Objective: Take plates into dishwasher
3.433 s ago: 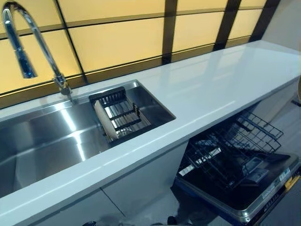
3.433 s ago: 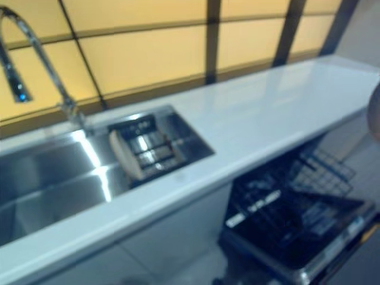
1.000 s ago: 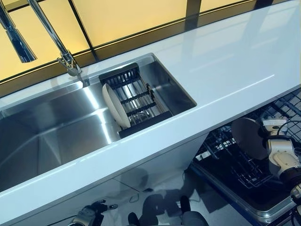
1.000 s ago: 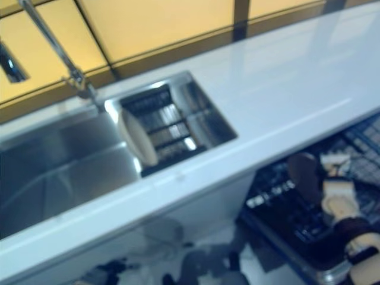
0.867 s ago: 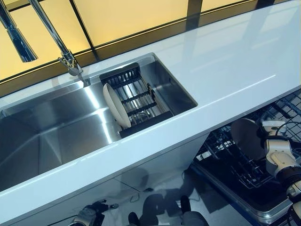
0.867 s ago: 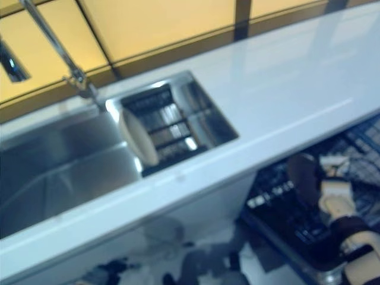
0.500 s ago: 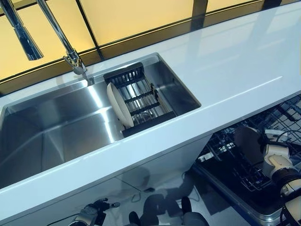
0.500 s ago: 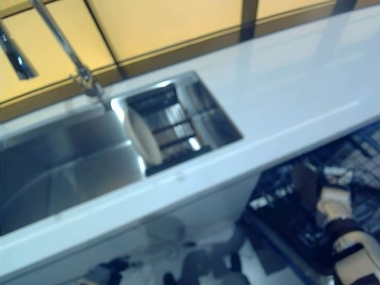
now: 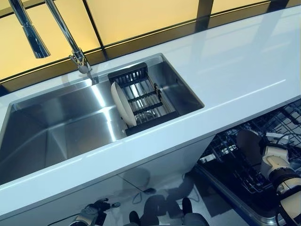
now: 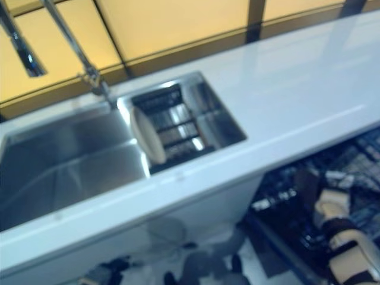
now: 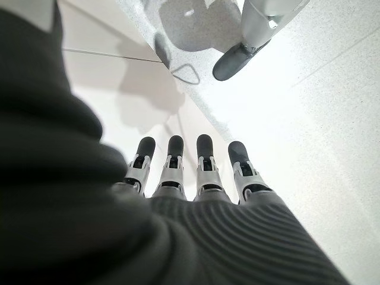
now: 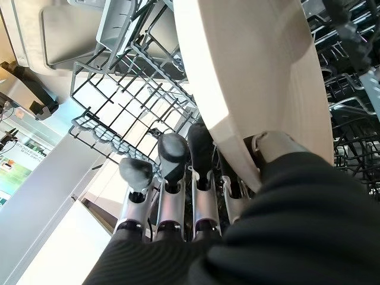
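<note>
Each silver-fingered, dark-tipped robot hand, the right hand and the left hand, wore a dark ribbed cover over its back and wrist, with small dark recesses along the fingers.

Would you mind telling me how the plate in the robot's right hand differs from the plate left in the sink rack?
The held plate is gripped in the right hand over the dishwasher rack, below counter level; the sink plate stands free of any hand. The sink plate leans on edge in the dark rack inside the sink, up at counter height. Both are round, cream-coloured and upright on edge.
</note>
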You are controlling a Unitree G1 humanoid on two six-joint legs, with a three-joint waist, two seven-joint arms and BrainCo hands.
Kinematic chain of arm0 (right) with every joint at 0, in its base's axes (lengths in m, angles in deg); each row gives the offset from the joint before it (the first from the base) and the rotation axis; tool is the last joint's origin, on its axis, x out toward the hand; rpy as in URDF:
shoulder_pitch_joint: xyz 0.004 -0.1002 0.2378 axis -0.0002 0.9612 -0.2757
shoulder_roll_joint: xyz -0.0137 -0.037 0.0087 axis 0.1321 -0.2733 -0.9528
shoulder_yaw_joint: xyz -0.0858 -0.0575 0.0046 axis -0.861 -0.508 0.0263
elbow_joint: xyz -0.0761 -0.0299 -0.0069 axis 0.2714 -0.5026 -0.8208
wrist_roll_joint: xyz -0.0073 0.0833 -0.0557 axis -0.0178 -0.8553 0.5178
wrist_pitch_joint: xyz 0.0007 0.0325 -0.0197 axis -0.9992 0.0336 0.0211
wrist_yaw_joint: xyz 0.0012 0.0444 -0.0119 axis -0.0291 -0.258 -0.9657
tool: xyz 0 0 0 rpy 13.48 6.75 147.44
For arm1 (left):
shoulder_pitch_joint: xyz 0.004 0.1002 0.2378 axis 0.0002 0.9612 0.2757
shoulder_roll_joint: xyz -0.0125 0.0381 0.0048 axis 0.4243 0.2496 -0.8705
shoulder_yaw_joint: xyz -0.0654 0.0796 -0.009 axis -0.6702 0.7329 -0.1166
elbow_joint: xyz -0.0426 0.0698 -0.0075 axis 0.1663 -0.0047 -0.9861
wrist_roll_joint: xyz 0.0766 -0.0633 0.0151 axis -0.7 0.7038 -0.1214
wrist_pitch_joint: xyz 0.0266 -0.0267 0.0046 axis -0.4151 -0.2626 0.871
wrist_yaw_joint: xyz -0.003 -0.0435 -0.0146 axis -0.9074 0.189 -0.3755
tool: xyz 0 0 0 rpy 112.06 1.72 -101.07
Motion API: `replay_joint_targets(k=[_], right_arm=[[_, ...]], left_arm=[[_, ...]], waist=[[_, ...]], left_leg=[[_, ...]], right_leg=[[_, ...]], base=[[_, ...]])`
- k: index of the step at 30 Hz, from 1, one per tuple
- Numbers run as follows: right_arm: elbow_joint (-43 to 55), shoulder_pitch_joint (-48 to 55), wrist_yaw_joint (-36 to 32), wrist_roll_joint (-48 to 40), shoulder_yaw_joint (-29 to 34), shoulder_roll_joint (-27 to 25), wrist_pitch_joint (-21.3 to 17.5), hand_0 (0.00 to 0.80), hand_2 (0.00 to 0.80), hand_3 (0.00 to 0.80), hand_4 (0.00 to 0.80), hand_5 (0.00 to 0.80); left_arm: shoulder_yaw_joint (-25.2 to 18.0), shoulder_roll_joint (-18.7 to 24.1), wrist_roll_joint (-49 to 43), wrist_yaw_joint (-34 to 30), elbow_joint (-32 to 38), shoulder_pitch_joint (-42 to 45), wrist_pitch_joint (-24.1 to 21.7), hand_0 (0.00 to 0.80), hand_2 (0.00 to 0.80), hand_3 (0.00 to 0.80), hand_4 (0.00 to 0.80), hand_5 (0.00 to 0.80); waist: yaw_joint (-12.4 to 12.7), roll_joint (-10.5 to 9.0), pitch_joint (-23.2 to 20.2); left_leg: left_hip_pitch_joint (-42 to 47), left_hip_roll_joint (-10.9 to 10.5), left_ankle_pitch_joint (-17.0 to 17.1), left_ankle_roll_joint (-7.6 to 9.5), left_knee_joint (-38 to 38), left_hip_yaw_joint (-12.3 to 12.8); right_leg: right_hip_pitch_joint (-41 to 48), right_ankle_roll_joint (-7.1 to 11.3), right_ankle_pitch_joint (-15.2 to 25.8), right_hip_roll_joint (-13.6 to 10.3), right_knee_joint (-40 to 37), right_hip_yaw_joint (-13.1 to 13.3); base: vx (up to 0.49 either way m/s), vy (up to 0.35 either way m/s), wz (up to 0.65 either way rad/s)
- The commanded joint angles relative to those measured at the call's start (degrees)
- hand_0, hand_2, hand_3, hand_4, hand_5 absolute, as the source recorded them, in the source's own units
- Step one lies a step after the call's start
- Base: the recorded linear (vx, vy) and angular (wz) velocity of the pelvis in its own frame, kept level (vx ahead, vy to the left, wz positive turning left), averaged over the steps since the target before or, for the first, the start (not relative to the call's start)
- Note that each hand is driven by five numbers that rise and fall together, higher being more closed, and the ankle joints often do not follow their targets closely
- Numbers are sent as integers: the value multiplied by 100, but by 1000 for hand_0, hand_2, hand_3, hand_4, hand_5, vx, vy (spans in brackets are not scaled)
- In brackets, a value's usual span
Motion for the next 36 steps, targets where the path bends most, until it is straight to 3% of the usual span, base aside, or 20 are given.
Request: replay_joint_targets(k=[1,2,3,4,5,15,26,33,36], right_arm=[[-350,-604,57,-218,-231,346,-4,800,800,800,800,800],[-351,-572,87,-246,-202,349,35,778,778,778,778,778],[-343,-572,108,-259,-184,347,47,558,558,558,558,558],[-360,-566,135,-267,-162,351,37,493,493,493,493,493],[-360,-531,213,-294,-134,349,40,0,0,0,0,0],[-192,-359,283,-195,9,292,146,0,0,0,0,0],[299,-57,286,-212,361,60,579,0,0,0,0,0],[680,250,230,-68,841,-567,641,0,0,0,0,0],[845,431,151,183,1157,-1063,536,0,0,0,0,0]], left_arm=[[357,140,-311,58,-343,-531,6,0,0,0,0,0],[354,163,-329,37,-333,-507,-14,0,0,0,0,0],[358,164,-327,45,-333,-506,-18,0,0,0,0,0],[358,162,-328,52,-342,-510,-24,0,0,0,0,0],[355,163,-342,51,-342,-512,-23,0,0,0,0,0],[317,176,-452,27,-343,-440,-5,0,0,0,0,0],[252,221,-584,9,-293,-339,46,0,0,0,0,0],[186,280,-610,-3,-230,-276,97,0,0,0,0,0],[146,336,-609,-18,-220,-224,109,0,0,0,0,0]], waist=[[110,-339,75],[116,-353,64],[117,-363,59],[116,-374,58],[113,-389,52],[82,-498,-75],[-26,-693,-292],[-155,-848,-397],[-221,-921,-453]], left_leg=[[233,83,-304,14,16,-149],[231,90,-302,13,16,-157],[228,90,-303,17,16,-161],[230,92,-305,18,16,-163],[240,101,-306,15,16,-155],[304,140,-308,12,16,-138],[475,172,-331,29,16,-23],[600,181,-346,45,16,61],[637,174,-359,57,16,94]], right_leg=[[-141,479,-85,-437,21,-41],[-136,479,-90,-428,21,-37],[-135,477,-94,-421,21,-32],[-131,477,-96,-417,21,-30],[-121,479,-96,-415,21,-36],[-41,477,-124,-345,21,-22],[110,479,-138,-260,21,75],[208,474,-107,-195,21,167],[226,469,-97,-155,21,232]], base=[[0,0,0],[0,0,0],[0,0,0],[0,0,0],[0,0,0],[0,0,0],[17,12,-1],[23,20,-3],[21,41,-8]])
